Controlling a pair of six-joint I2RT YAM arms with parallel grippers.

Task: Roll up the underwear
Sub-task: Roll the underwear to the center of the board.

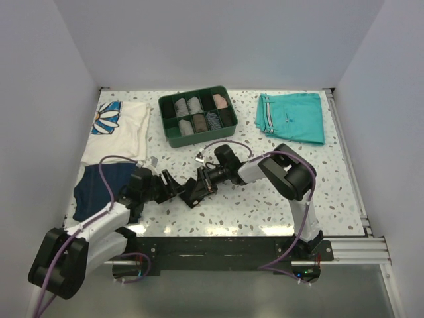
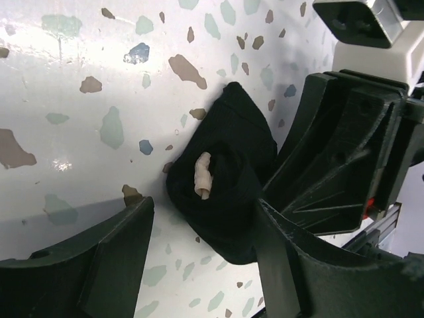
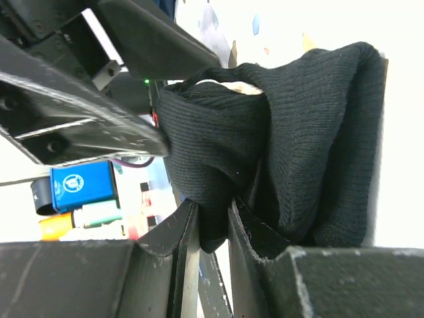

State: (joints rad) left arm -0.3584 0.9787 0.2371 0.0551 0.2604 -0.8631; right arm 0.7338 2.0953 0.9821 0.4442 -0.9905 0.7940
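The underwear is a black bunched roll on the speckled table, with a beige bit of lining poking out of its middle. My left gripper is open, its two fingers either side of the roll's near end; the right finger touches the fabric. My right gripper is shut on a fold of the underwear from the opposite side. In the top view both grippers, left and right, meet at the table's middle front, and the black roll is hard to tell from them.
A green divided box with small rolls stands at the back middle. Teal shorts lie back right. A white daisy T-shirt lies back left, a navy garment under my left arm.
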